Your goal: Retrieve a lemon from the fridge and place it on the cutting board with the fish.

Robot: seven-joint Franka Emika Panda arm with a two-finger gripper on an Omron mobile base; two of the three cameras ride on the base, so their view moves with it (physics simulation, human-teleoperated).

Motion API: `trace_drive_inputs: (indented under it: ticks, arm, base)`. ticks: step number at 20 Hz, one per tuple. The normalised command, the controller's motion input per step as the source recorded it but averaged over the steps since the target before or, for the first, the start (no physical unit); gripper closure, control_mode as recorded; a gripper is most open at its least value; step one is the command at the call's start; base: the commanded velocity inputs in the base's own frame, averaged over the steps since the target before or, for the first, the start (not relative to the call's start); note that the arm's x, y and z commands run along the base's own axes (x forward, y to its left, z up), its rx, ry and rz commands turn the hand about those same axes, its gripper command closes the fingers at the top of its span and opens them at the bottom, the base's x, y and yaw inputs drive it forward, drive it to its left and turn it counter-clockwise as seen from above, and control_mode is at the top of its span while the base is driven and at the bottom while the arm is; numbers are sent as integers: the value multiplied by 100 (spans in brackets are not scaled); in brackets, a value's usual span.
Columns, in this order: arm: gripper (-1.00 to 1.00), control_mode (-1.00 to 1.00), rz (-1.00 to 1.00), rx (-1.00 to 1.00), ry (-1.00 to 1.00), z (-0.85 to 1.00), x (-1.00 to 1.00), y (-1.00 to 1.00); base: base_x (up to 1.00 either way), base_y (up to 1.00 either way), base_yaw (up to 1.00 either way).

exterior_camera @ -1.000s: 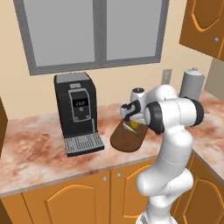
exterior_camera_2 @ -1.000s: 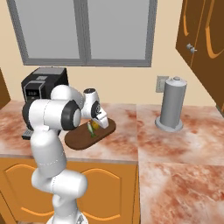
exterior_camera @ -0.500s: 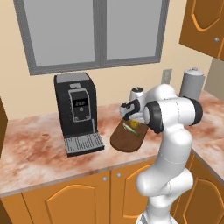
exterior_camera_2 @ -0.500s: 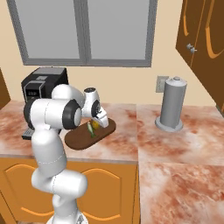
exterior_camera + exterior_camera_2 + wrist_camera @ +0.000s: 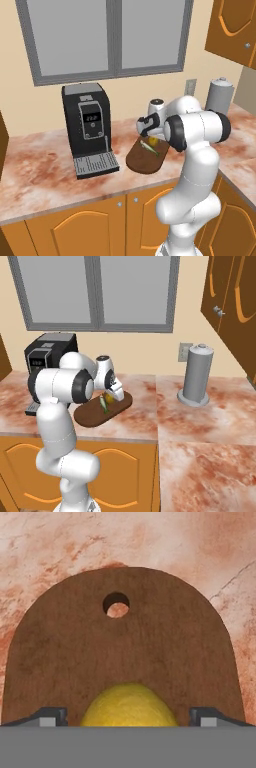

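The lemon (image 5: 129, 704) rests on the dark brown cutting board (image 5: 125, 647), toward its end with the hanging hole. My gripper (image 5: 128, 717) hangs low over it and is open, with a gap between the fruit and each fingertip (image 5: 50, 716). From the left base view, the lemon (image 5: 154, 141) lies under the gripper (image 5: 150, 134), beside the slender greenish fish (image 5: 148, 148) on the board (image 5: 140, 161). The right base view shows the lemon (image 5: 109, 398), fish (image 5: 103, 404) and board (image 5: 90, 415) below the gripper (image 5: 114, 393). The fridge is out of view.
A black coffee machine (image 5: 87, 130) stands on the marble counter left of the board. A grey canister (image 5: 196, 376) sits at the back right near a wall outlet (image 5: 184, 351). Wooden wall cabinets (image 5: 230, 301) hang upper right, a window (image 5: 107, 35) behind.
The jaws have spread apart and let go of the lemon, which now lies on the board. The arm has hardly moved.
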Motion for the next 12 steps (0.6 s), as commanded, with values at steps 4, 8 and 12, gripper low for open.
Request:
trace_drive_inputs:
  ticks: [4,8,12]
  arm:
    - [-100,-100,0,0,1,0,0,0]
    - [-100,-100,-6,0,4,12,-7,1]
    - [-100,-100,-6,-5,5,39,-15,8]
  base:
    - [0,0,0]
    - [0,0,0]
    - [0,0,0]
